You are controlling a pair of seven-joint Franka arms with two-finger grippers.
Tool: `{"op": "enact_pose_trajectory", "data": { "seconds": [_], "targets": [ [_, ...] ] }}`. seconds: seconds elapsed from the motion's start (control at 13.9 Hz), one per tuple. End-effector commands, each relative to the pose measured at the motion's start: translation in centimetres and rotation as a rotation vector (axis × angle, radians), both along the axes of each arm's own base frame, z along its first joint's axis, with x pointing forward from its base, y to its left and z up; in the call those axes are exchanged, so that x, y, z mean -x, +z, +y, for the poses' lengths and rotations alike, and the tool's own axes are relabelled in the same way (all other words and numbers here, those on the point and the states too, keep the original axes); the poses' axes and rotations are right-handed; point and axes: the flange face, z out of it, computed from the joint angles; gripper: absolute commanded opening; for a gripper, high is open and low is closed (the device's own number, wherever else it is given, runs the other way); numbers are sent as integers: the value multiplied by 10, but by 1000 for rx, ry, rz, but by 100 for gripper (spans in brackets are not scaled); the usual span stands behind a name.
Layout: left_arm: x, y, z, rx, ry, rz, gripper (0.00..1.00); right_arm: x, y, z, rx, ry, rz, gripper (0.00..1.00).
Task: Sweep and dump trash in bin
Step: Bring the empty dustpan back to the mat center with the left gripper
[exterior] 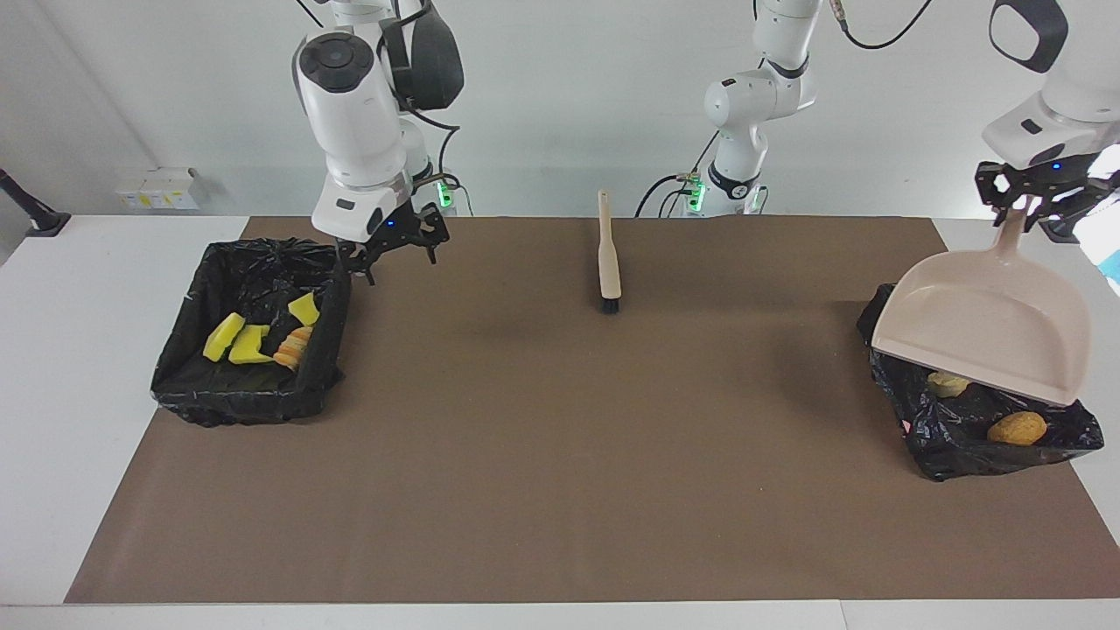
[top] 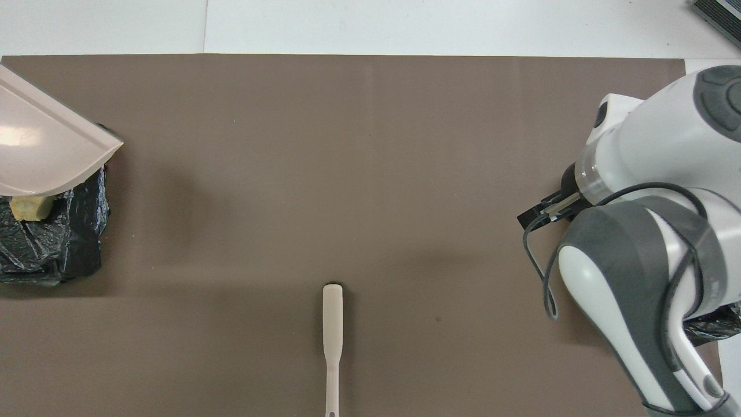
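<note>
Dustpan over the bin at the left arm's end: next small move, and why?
Probably set the dustpan down on the mat. The left gripper holds it by the handle, tilted over the bin, and its scoop looks empty; bread lumps already lie in the bin, and no scraps show on the mat. The right gripper hangs open by the other bin, holding nothing.
</note>
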Motion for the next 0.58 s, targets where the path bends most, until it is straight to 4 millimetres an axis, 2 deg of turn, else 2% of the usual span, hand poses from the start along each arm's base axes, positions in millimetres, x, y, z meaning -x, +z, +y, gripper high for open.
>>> {"op": "enact_pose_trajectory", "data": {
  "seconds": [0.0, 0.14, 0.36, 0.5],
  "targets": [
    [13, -4, -58, 112, 166, -33, 0, -6, 6, -36, 23, -30, 2, 100],
    [16, -13, -116, 162, 280, -49, 0, -13, 31, -66, 14, -69, -49, 100],
    [19, -38, -202, 236, 412, -95, 0, -18, 35, -115, 14, -153, -76, 100],
    [24, -59, -243, 271, 428, -92, 0, -19, 38, -135, 11, -201, -102, 100]
  ]
}}
